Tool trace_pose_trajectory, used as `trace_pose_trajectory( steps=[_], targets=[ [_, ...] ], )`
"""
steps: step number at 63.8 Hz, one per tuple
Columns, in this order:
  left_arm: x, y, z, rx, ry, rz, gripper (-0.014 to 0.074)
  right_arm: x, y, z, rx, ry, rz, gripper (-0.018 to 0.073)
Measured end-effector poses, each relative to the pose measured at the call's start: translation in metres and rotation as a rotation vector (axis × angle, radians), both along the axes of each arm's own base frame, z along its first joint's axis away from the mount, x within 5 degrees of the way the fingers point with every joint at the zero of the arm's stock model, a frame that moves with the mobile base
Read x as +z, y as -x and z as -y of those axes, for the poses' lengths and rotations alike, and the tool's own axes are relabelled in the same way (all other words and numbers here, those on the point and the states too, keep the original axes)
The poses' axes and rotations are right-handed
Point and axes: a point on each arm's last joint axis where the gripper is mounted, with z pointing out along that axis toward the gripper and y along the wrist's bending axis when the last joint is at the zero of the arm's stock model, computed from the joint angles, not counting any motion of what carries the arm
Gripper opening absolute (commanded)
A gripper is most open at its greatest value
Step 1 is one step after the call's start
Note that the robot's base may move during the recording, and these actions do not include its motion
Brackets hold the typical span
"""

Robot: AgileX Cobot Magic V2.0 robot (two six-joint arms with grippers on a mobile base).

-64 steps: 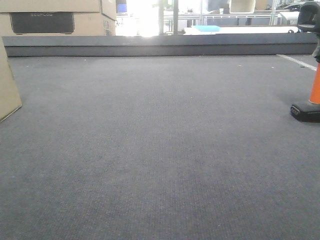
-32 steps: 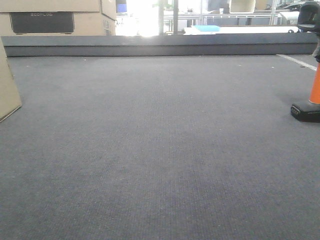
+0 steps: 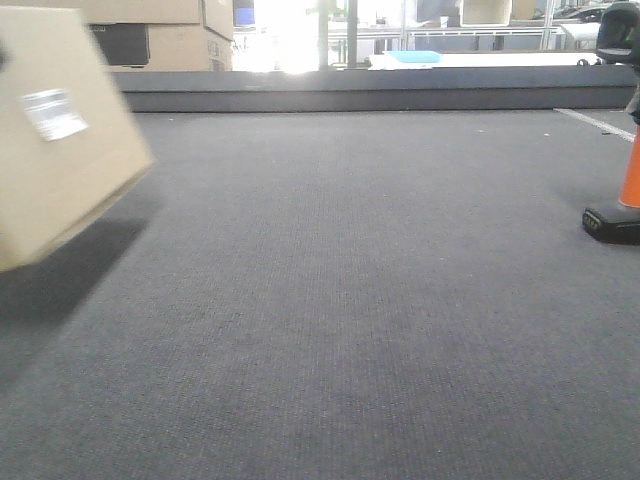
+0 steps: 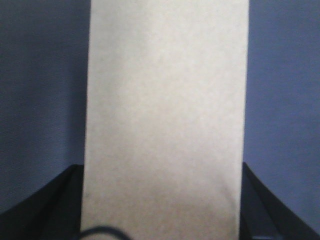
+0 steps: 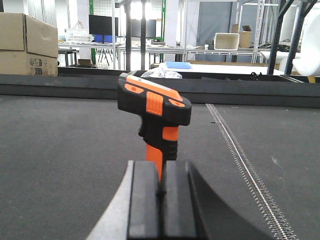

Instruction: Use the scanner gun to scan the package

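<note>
The package [image 3: 60,130], a tan cardboard box, hangs tilted above the grey mat at the far left, its white label [image 3: 55,113] facing the front camera. In the left wrist view the package [image 4: 165,100] fills the middle, and my left gripper [image 4: 162,205] is shut on it, one black finger [image 4: 50,210] on each side. The scanner gun [image 3: 630,180] stands at the right edge on its black foot [image 3: 610,222]. My right gripper [image 5: 161,185] is shut on the orange handle of the scanner gun [image 5: 155,102], whose dark head points left.
Stacked cartons with a black panel [image 3: 150,40] stand behind a raised dark ledge [image 3: 370,98] across the back. A white stripe [image 3: 595,122] runs on the mat at the right. Metal racks and tables [image 5: 200,50] fill the background.
The package has swung in from the left edge, lifted and tilted, and its label now shows. The scanner gun has stayed where it was.
</note>
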Motion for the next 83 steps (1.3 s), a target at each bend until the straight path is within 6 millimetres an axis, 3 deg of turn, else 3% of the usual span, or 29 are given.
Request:
trace_pose_trajectory(
  steps=[19,38,45,61,83],
  targets=[
    [0.005,-0.003,0.084,-0.002,0.180,0.146,-0.0111,0.000,0.000,0.000,0.000,0.000,0.000,-0.0168],
    [-0.025,-0.002,0.153,-0.049,0.262,0.101,-0.0111,0.000,0.000,0.000,0.000,0.000,0.000,-0.0168],
    [-0.030,-0.002,0.161,-0.052,0.268,0.090,-0.0111,0.001,0.000,0.000,0.000,0.000,-0.001,-0.0168],
    [-0.034,-0.004,0.163,-0.050,0.263,0.081,-0.0111,0.028,-0.007,0.000,0.002,-0.003,-0.037,-0.0168],
    [-0.034,-0.006,0.160,-0.040,0.262,0.085,-0.0111,0.049,-0.060,0.006,0.003,0.016,-0.290,-0.0168]
  ],
)
